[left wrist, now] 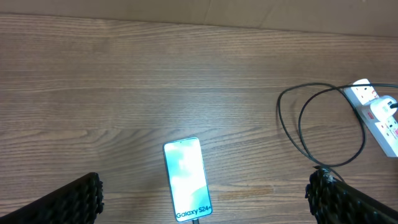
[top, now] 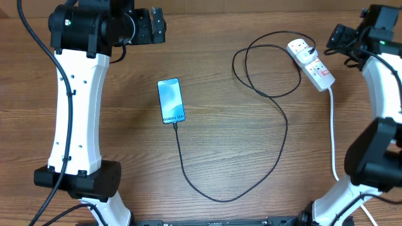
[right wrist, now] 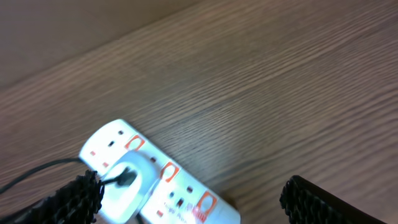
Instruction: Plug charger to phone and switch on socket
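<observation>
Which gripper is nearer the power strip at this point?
Right. The right gripper hovers just beside the power strip, at its upper end in the overhead view. The left gripper is far across the table, beyond the phone.

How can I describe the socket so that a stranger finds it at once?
Look at the far right part of the wooden table, near the right arm. There lies the socket, a white oblong strip. Unlike the phone, it has red switches and a thick white cord.
</observation>
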`<state>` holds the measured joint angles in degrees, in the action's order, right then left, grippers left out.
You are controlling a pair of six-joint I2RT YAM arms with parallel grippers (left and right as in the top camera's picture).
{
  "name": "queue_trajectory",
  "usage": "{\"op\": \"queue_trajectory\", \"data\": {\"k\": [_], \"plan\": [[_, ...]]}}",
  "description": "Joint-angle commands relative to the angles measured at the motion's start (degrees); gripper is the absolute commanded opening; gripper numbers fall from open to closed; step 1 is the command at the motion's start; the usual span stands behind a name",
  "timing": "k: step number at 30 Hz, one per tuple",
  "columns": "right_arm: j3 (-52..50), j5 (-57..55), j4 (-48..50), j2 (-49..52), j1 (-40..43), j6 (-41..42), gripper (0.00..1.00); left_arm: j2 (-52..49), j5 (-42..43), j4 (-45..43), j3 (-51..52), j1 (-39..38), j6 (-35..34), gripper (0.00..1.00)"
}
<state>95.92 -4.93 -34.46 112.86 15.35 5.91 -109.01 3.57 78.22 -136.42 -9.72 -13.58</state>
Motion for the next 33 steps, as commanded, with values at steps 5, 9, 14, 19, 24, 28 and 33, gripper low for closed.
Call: {"op": "queue_trajectory", "data": {"k": [5, 9, 14, 19, 24, 28, 33], "plan": [[1.6, -1.6, 2.86, 5.2, 0.31, -0.02, 0.93, 0.66, -0.81, -0.02, -0.57, 0.31, -0.15, 1.0], [1.6, 0.07, 2.51, 7.63, 0.98, 2.82, 0.93, 0.66, -0.81, -0.02, -0.57, 0.31, -0.15, 1.0], [1.6, 0.74, 3.13, 9.4, 1.9, 5.25, 0.93, 0.66, -0.81, -0.02, -0.57, 0.31, -0.15, 1.0], [1.6, 1.53, 3.67, 11.3, 2.45, 6.1, 0.94, 0.66, -0.81, -0.02, -0.57, 0.31, -0.15, 1.0], [1.6, 3.08, 4.11, 13.07, 2.45, 6.32, 0.94, 0.66, -0.81, -0.02, -0.57, 0.31, -0.15, 1.0], [1.6, 4.85, 4.46, 14.38, 2.45, 6.36, 0.94, 0.66, -0.81, -0.02, -0.57, 0.31, -0.15, 1.0], [1.6, 5.25, 5.18, 15.21, 2.45, 6.29, 0.94, 0.66, -0.81, -0.02, -0.57, 0.33, -0.15, 1.0]]}}
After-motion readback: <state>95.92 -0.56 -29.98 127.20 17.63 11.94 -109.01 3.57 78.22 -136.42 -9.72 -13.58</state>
